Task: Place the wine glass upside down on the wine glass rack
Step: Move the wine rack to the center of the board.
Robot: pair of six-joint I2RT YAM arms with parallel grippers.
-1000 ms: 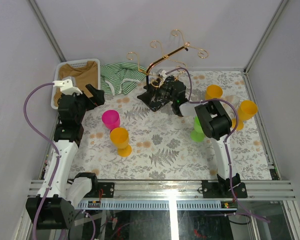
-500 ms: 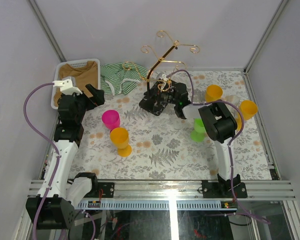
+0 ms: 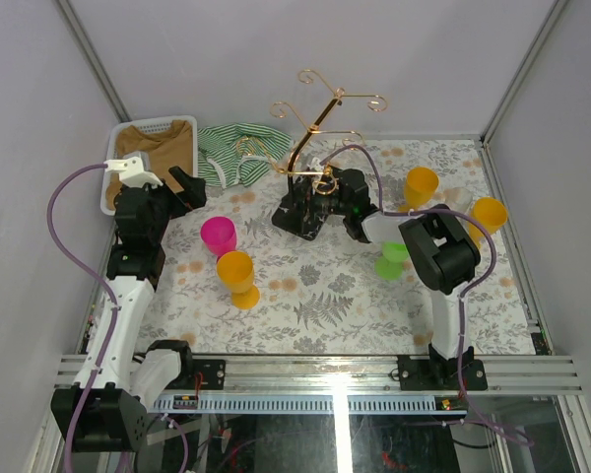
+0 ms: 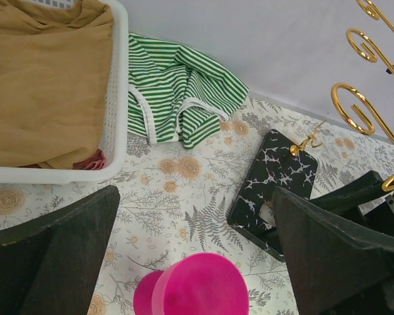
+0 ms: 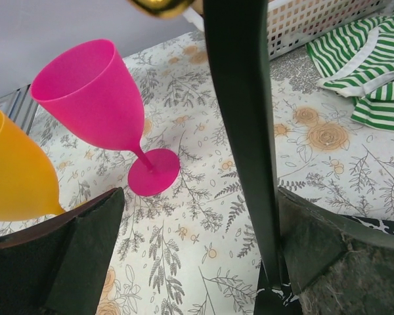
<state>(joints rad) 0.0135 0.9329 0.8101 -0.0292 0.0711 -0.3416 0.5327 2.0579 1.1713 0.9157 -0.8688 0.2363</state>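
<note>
Rack (image 4: 274, 172) is sitting upper middle in the top view, with its post standing between the widely spread fingers of the right tool (image 3: 327, 189). Left tool (image 3: 185, 185) is hanging spread too, gripping nothing, near the pink glass (image 3: 218, 236) standing center-left on the table (image 3: 315, 296).

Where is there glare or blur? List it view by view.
Top external: even light, bright reflection streak on the front panel. Left wrist: sharp, its fingers dark. Right wrist: wine glass rack post looms dark, gold tip blurred.
</note>
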